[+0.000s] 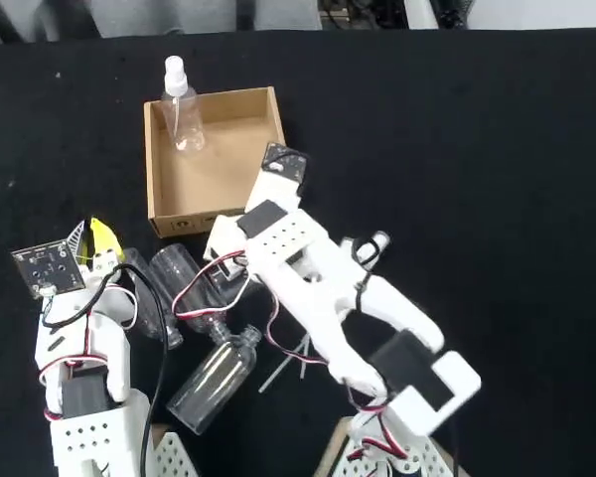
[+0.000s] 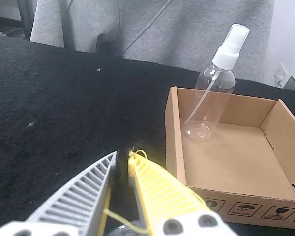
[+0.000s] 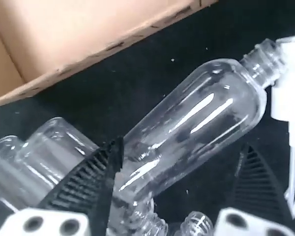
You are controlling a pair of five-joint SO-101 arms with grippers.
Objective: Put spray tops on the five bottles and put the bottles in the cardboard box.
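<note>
Closest in, the right gripper [image 3: 182,145] has its black jaws spread wide on either side of an uncapped bottle [image 3: 196,123] that lies on its side. The jaws straddle it without pinching it. A loose spray top [image 3: 287,83] lies right by that bottle's bare neck.

The left gripper [image 2: 123,160] hangs over the table [image 1: 477,149] near its left edge, just off the box's near left corner. Its grey and yellow fingers are drawn in to a bare slit, with nothing between them.

By my reckoning the job is about a fifth done. One capped bottle [image 1: 184,119] stands upright in the far left corner of the cardboard box [image 1: 214,95], which sits towards the table's far left. The other bottles [image 1: 214,373], four as best I can count, lie topless in a heap on the table against the box's near wall. Each still needs a spray top fitted and then a trip into the box.

As for writing, the bottles carry no labels at all. The box's near wall has a row of small printed handling marks [image 2: 246,209], too small for me to read.
</note>
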